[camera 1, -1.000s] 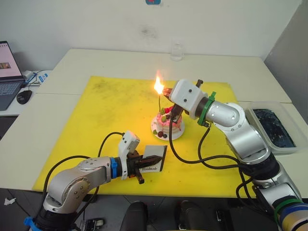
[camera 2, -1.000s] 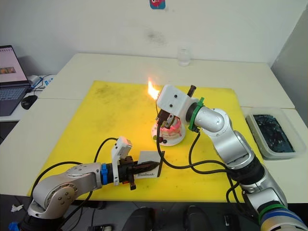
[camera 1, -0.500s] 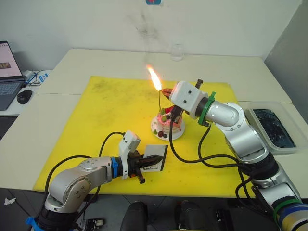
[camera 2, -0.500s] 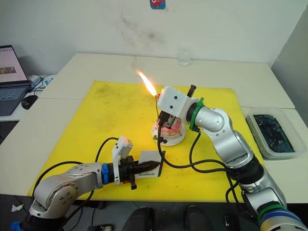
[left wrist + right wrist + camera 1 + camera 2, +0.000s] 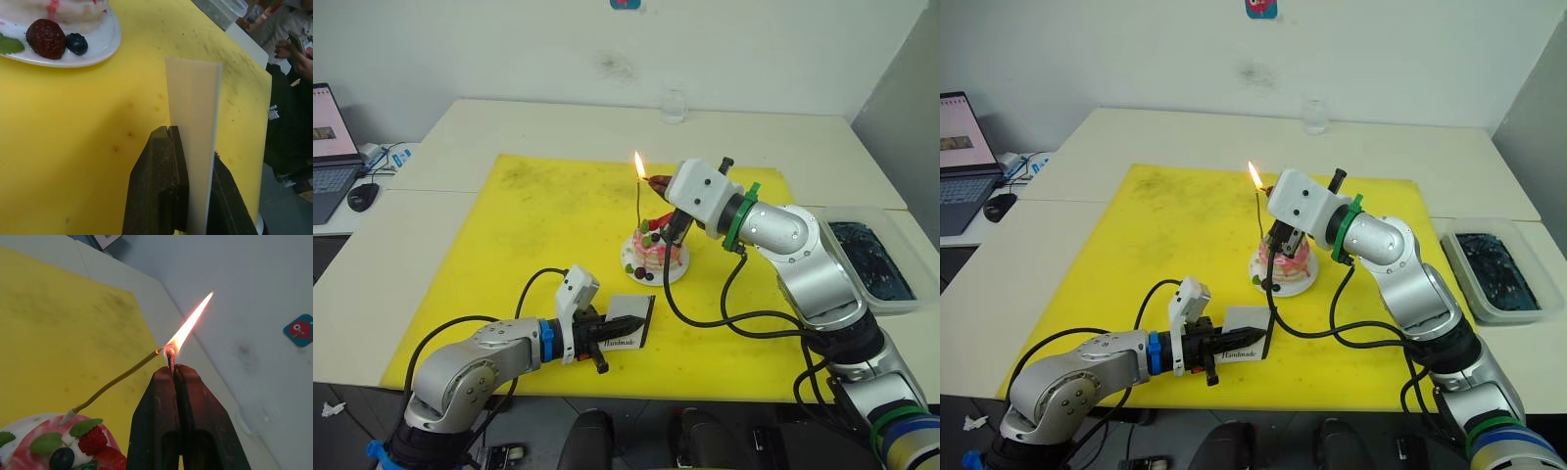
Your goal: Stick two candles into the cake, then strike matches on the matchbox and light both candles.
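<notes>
The pink-and-white cake [image 5: 657, 254] sits on its white plate [image 5: 633, 270] in the middle of the yellow mat. A thin candle [image 5: 640, 207] stands in it. My right gripper [image 5: 653, 182] is shut on a burning match [image 5: 170, 360], and the match head is level with the candle tip [image 5: 157, 351], almost touching it. A flame [image 5: 190, 325] rises from the match. Near the mat's front edge my left gripper [image 5: 604, 338] is shut on the white matchbox [image 5: 629, 332], holding it on edge. The wrist view shows the box [image 5: 194, 117] pinched between the fingers.
A yellow mat [image 5: 530, 233] covers the table's centre. A clear glass [image 5: 674, 105] stands at the back. A plastic tub [image 5: 867, 262] with dark contents sits at the right edge. A laptop [image 5: 328, 147] and mouse [image 5: 360, 196] lie far left. A person [image 5: 293, 49] sits off the table's near edge.
The flame, tall and leaning half a second ago, has shrunk to a small upright one at the candle tip. My right gripper has shifted slightly. The left arm has not moved.
</notes>
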Tool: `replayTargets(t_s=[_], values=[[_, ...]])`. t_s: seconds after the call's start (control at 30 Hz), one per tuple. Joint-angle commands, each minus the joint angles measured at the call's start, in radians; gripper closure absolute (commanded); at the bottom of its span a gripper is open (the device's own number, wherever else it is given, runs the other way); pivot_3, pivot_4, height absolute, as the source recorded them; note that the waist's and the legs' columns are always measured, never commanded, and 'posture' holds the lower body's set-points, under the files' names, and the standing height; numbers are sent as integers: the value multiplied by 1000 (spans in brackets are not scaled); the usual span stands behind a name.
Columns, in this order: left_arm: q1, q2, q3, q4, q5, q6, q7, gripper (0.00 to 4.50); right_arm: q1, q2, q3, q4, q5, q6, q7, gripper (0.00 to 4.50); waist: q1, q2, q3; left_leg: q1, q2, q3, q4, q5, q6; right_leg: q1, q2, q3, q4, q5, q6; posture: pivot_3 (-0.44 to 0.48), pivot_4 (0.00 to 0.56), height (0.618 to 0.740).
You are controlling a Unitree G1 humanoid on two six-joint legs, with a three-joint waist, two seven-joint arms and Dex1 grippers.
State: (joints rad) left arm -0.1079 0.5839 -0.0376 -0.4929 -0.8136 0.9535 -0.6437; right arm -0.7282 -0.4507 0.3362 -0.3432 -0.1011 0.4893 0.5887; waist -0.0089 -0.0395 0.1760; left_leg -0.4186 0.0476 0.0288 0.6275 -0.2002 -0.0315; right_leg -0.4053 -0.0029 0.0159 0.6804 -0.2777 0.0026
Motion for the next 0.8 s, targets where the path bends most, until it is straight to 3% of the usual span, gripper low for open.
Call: replayTargets(t_s=[0.03, 0.8], values=[[-12, -10, -7, -26, -8, -5, -2, 4500, -7, 1, -11, -10, -19, -24, 1, 4474, 0, 0, 0, 0, 0, 0, 0, 0, 0, 0, 0, 0, 0, 0, 0, 0, 150, 740], [-17, -16, -12, -35, -16, 9, 8, 4500, -13, 25, 4, 42, -61, -86, 22, 4474, 0, 0, 0, 0, 0, 0, 0, 0, 0, 0, 0, 0, 0, 0, 0, 0, 150, 740]])
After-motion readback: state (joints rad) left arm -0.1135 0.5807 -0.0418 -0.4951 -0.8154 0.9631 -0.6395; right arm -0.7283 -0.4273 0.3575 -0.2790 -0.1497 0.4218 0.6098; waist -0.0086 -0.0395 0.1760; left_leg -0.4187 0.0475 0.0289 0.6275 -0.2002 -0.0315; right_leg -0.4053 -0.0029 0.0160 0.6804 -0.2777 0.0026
